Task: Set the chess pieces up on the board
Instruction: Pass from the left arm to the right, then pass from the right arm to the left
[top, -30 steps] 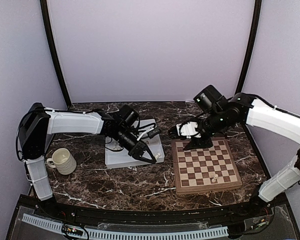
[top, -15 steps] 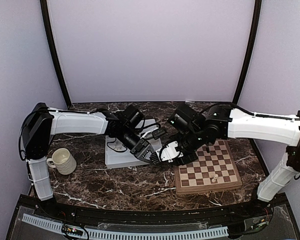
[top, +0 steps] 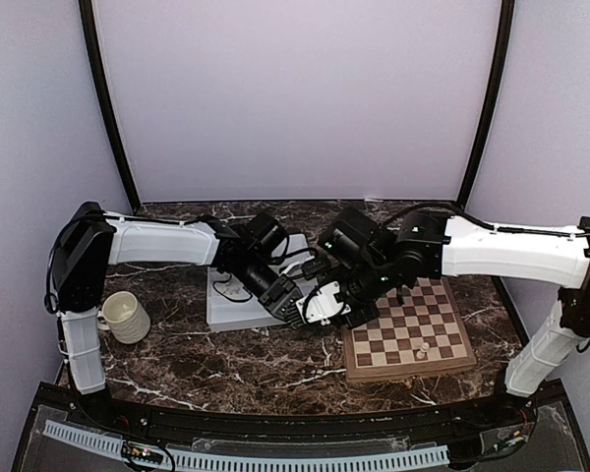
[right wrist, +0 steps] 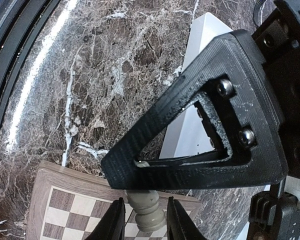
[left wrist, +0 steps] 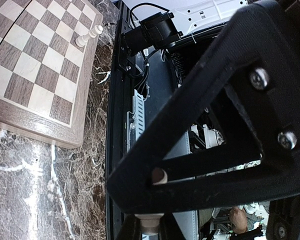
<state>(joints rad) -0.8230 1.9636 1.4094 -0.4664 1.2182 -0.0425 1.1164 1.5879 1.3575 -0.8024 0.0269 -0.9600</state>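
Observation:
My two grippers meet above the marble between the white tray and the board (top: 442,344). My left gripper (top: 295,312) is shut on a cream chess piece (left wrist: 150,221), which it pinches at the bottom of the left wrist view (left wrist: 150,231). In the right wrist view that same piece (right wrist: 146,207) stands between the fingers of my right gripper (right wrist: 146,224). Those jaws are narrowed around it, with a thin gap on each side. From above, the right gripper (top: 322,303) sits tip to tip with the left. One cream piece (top: 423,347) stands on the board (left wrist: 35,70).
The white tray (top: 231,310) lies left of the meeting point and shows behind the fingers (right wrist: 200,90). A cream ribbed mug (top: 126,317) stands at the far left. The board's corner (right wrist: 65,210) lies under the right gripper. Purple walls close in the table.
The right arm swung left from the board's far edge to the left gripper, and its jaws narrowed around the cream piece. The left gripper stayed shut and shifted slightly.

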